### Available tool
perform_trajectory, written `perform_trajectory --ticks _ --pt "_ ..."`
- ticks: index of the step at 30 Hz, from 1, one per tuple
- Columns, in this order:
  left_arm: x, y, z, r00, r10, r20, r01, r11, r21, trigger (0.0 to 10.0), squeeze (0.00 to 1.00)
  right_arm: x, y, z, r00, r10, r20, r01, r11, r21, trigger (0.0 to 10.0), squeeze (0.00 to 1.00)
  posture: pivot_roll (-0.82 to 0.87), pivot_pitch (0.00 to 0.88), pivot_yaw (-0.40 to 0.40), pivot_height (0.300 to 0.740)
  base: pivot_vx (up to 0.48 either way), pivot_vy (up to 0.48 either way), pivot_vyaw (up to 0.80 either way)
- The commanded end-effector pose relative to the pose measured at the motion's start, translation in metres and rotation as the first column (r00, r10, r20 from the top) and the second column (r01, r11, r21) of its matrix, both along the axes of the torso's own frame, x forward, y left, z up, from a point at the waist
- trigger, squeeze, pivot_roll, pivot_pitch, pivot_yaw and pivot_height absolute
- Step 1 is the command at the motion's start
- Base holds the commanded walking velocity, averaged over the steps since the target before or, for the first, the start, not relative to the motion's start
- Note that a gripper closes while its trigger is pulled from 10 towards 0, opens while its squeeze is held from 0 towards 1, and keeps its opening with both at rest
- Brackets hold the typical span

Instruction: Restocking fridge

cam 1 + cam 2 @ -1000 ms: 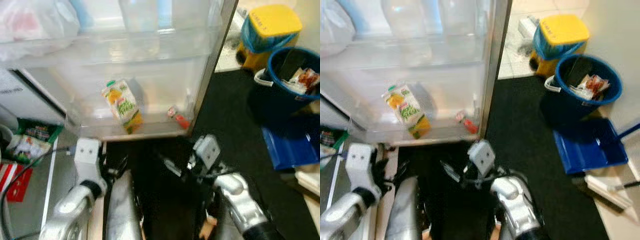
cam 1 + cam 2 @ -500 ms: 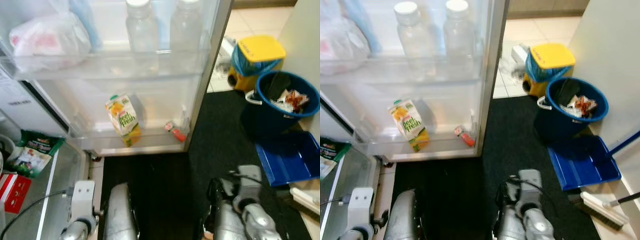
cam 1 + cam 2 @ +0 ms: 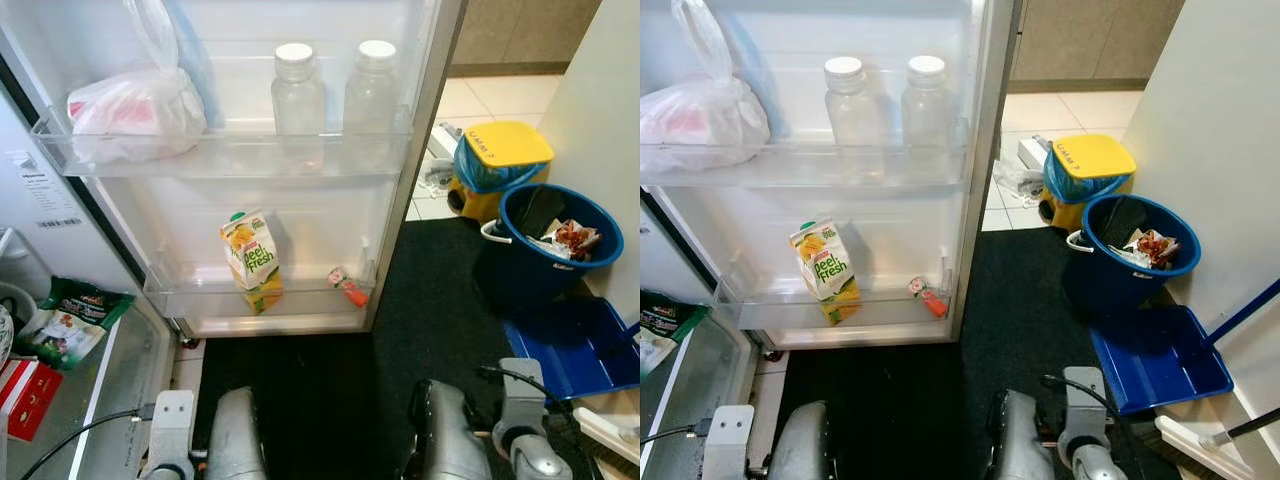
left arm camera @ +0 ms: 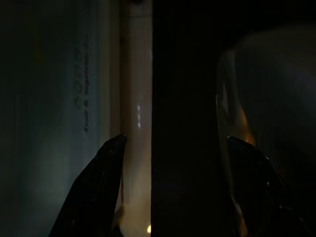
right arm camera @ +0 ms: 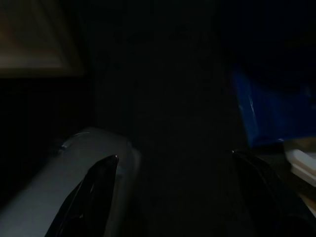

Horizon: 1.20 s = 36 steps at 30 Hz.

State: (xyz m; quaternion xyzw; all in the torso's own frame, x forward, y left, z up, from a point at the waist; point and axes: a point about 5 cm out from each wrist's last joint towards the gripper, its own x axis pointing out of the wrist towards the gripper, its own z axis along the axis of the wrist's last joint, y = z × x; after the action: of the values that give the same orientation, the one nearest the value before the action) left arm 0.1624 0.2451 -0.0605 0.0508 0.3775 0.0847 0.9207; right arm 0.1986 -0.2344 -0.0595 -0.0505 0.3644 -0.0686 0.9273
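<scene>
Fridge door point(image 3: 415, 150) is standing open, inner racks facing the camera. Upper door shelf point(image 3: 230, 155) is carrying two clear bottles w/ white caps point(image 3: 297, 100) side by side, plus a white plastic bag point(image 3: 135, 110) w/ sth reddish inside, sitting at the robot's left end. Lower door shelf point(image 3: 200, 298) is holding an upright juice carton point(image 3: 250, 262), green/orange print, and a small red-orange item point(image 3: 350, 291) lying near the shelf's right end; the two are apart.

Left end effector point(image 4: 173, 192): seen in a dark wrist view, fingers are spreading wide, nothing between them. Right end effector point(image 5: 173, 197): very dark wrist view, fingers also standing wide apart, nothing held. Both arms are hanging low at the frame bottom, well short of the fridge.

Black mat point(image 3: 440, 300) is lying on the floor in front of the fridge. To the robot's right: blue bucket point(image 3: 560, 240) w/ rubbish inside, yellow-lidded bin point(image 3: 500, 165) just behind it, blue dustpan point(image 3: 580, 345) near the bucket. To the robot's left: green packet point(image 3: 70, 320) and a red pack point(image 3: 25, 395) are resting on a glass shelf point(image 3: 110, 375).
</scene>
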Motion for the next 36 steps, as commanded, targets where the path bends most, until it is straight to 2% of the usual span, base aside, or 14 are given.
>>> perform_trajectory --ticks 1,2,3,4,6,9,16,23,28,30,31,32,34,36 --pt "0.006 -0.009 0.001 0.999 0.027 0.047 -0.025 0.999 -0.036 10.0 0.0 0.002 0.0 0.002 0.999 -0.028 0.026 0.027 1.0 0.003 10.0 0.0 0.02 0.037 -0.075 0.505 0.0 0.0 0.0" --pt "0.022 -0.012 0.01 0.99 0.058 0.132 -0.049 0.996 -0.074 10.0 0.0 0.013 0.004 0.009 0.994 -0.056 0.096 0.054 0.998 0.018 10.0 0.0 0.03 0.037 -0.075 0.505 0.0 0.0 0.0" --pt "0.022 -0.012 0.01 0.99 0.058 0.132 -0.049 0.996 -0.074 10.0 0.0 0.013 0.004 0.009 0.994 -0.056 0.096 0.054 0.998 0.018 10.0 0.0 0.03 0.037 -0.075 0.505 0.0 0.0 0.0" --pt "0.031 -0.013 0.016 0.982 0.068 0.177 -0.052 0.994 -0.094 10.0 0.0 0.019 0.007 0.012 0.989 -0.077 0.129 0.074 0.997 0.029 10.0 0.0 0.03 0.036 -0.074 0.505 0.0 0.0 0.0" --pt "0.031 -0.013 0.016 0.982 0.068 0.177 -0.052 0.994 -0.094 10.0 0.0 0.019 0.007 0.012 0.989 -0.077 0.129 0.074 0.997 0.029 10.0 0.0 0.03 0.036 -0.074 0.505 0.0 0.0 0.0" --pt "0.05 -0.023 0.033 0.954 0.082 0.289 -0.044 0.99 -0.136 10.0 0.0 0.026 0.024 0.016 0.975 -0.117 0.189 0.108 0.993 0.055 10.0 0.0 0.03 0.03 -0.073 0.505 0.0 0.0 0.0" --pt "0.046 -0.026 0.03 0.954 0.046 0.296 -0.017 0.995 -0.101 10.0 0.0 0.027 0.03 0.018 0.973 -0.071 0.218 0.071 0.997 0.008 10.0 0.0 0.03 0.024 -0.074 0.505 0.0 0.0 0.0" --pt "0.044 -0.023 0.031 0.948 0.043 0.315 -0.018 0.996 -0.083 10.0 0.0 0.032 0.019 0.024 0.966 -0.062 0.25 0.071 0.997 -0.029 10.0 0.0 0.02 0.024 -0.077 0.534 0.0 0.0 0.0" --pt "0.044 -0.021 0.036 0.94 0.03 0.339 -0.011 0.998 -0.058 10.0 0.0 0.032 0.019 0.026 0.962 -0.052 0.269 0.066 0.997 -0.045 10.0 0.0 0.02 0.024 -0.074 0.544 0.0 0.0 0.0" --pt "0.045 -0.021 0.059 0.899 -0.011 0.438 0.03 0.999 -0.038 10.0 0.0 0.04 0.02 0.039 0.932 -0.04 0.361 0.071 0.995 -0.074 10.0 0.0 0.02 0.028 -0.076 0.553 0.0 0.0 0.0" --pt "0.045 -0.021 0.059 0.899 -0.011 0.438 0.03 0.999 -0.038 10.0 0.0 0.04 0.02 0.039 0.932 -0.04 0.361 0.071 0.995 -0.074 10.0 0.0 0.02 0.028 -0.076 0.553 0.0 0.0 0.0" --pt "0.043 -0.021 0.071 0.878 -0.031 0.478 0.05 0.998 -0.026 10.0 0.0 0.042 0.022 0.045 0.916 -0.044 0.399 0.083 0.993 -0.08 10.0 0.0 0.03 0.032 -0.075 0.553 0.0 0.0 0.0" --pt "0.041 -0.022 0.078 0.864 -0.043 0.502 0.06 0.998 -0.018 10.0 0.0 0.043 0.024 0.048 0.906 -0.045 0.42 0.087 0.993 -0.083 10.0 0.0 0.05 0.031 -0.08 0.553 0.0 0.0 0.0" --pt "0.034 -0.017 0.091 0.843 -0.049 0.536 0.055 0.998 0.005 10.0 0.0 0.033 0.038 0.05 0.895 0.052 0.443 0.011 0.991 -0.137 10.0 0.0 0.06 0.031 -0.088 0.562 0.0 0.0 0.0"
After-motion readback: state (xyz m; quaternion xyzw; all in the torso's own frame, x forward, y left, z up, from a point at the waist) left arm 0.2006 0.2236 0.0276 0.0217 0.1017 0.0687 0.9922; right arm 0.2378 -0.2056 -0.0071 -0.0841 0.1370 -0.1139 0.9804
